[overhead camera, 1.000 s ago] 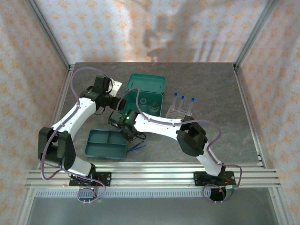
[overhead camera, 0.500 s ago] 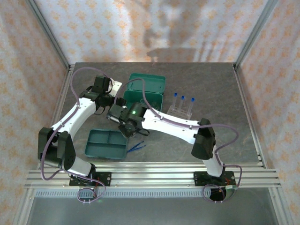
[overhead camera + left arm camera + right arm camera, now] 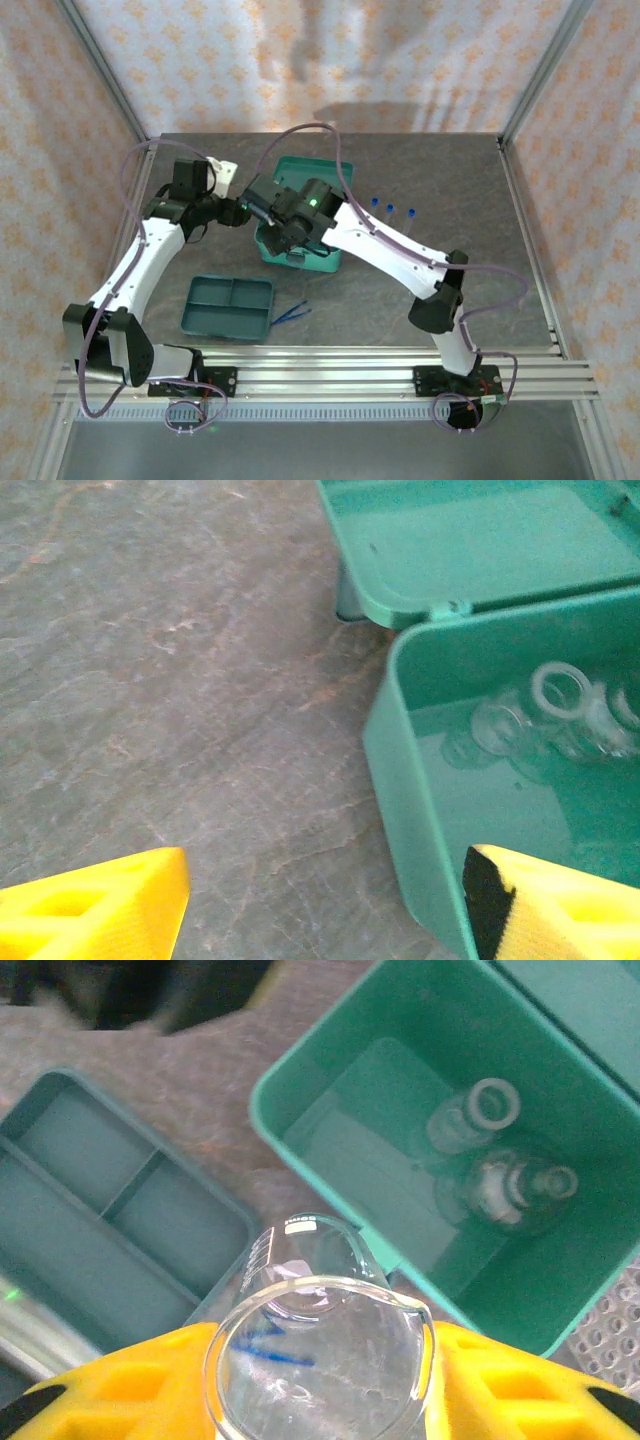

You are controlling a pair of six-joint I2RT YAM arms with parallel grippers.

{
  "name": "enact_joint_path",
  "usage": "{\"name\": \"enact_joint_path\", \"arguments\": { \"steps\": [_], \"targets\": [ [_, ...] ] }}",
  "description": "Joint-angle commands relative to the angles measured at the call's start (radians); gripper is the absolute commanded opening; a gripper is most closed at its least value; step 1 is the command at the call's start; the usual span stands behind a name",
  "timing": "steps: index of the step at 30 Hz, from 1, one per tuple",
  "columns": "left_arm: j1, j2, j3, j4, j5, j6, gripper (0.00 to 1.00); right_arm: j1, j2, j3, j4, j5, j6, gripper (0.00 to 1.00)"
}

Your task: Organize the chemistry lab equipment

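At the bottom of my right wrist view, my right end effector (image 3: 320,1360) clamps a clear glass beaker (image 3: 318,1330).
The beaker hangs above the near rim of the open teal case (image 3: 330,1070), where two little glass vessels (image 3: 470,1115) lie at upper right. The divided teal tray (image 3: 130,1210) lies at left on the counter (image 3: 220,1070). My left end effector (image 3: 325,900) stands wide over the counter by the case's wall. In the top view, blue-capped test tubes (image 3: 390,210) stand right of centre and blue tweezers (image 3: 292,313) lie at lower centre.

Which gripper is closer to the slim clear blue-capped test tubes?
Right. The right gripper, gripping a clear glass beaker, is over the open teal case beside the blue-capped tubes; the left gripper is past the case's opposite side.
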Motion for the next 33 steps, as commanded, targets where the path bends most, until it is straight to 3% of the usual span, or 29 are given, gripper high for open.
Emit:
{"name": "enact_joint_path", "arguments": {
  "steps": [1, 11, 33],
  "targets": [
    [0.036, -0.040, -0.026, 0.039, 0.013, -0.029, 0.76, -0.051, 0.083, 0.065, -0.003, 0.017, -0.045, 0.48],
    [0.059, -0.047, -0.045, 0.031, 0.022, -0.020, 0.76, -0.183, 0.377, 0.336, 0.021, -0.045, -0.061, 0.48],
    [0.059, -0.003, -0.062, 0.042, 0.068, -0.021, 0.76, -0.205, 0.540, 0.295, 0.159, -0.057, -0.087, 0.48]
  ]
}}
